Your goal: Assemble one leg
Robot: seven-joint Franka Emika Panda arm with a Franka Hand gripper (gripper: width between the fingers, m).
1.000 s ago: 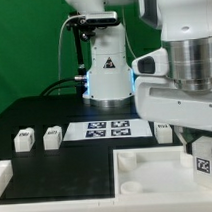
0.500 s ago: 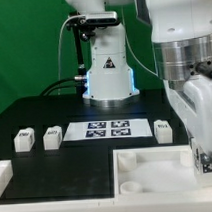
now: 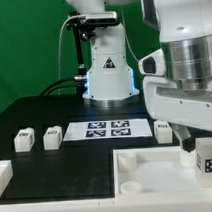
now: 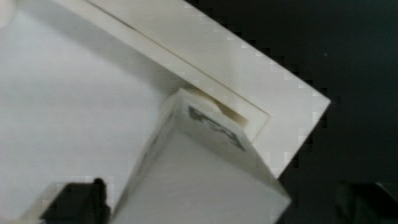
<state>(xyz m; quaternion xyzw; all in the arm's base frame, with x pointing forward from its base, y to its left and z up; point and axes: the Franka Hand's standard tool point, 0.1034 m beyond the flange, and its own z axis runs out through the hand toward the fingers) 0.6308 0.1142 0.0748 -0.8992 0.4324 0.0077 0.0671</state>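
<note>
While a green backdrop is hanging behind the black bench (image 3: 54, 106), the marker board (image 3: 107, 128) and three loose legs are lying there; the end effector (image 3: 199, 155) is open around the leg (image 3: 208, 158) above the white tray (image 3: 147, 177), blocking its right side.

Lab: green backdrop (image 3: 21, 48), marker board (image 3: 107, 128)
</note>
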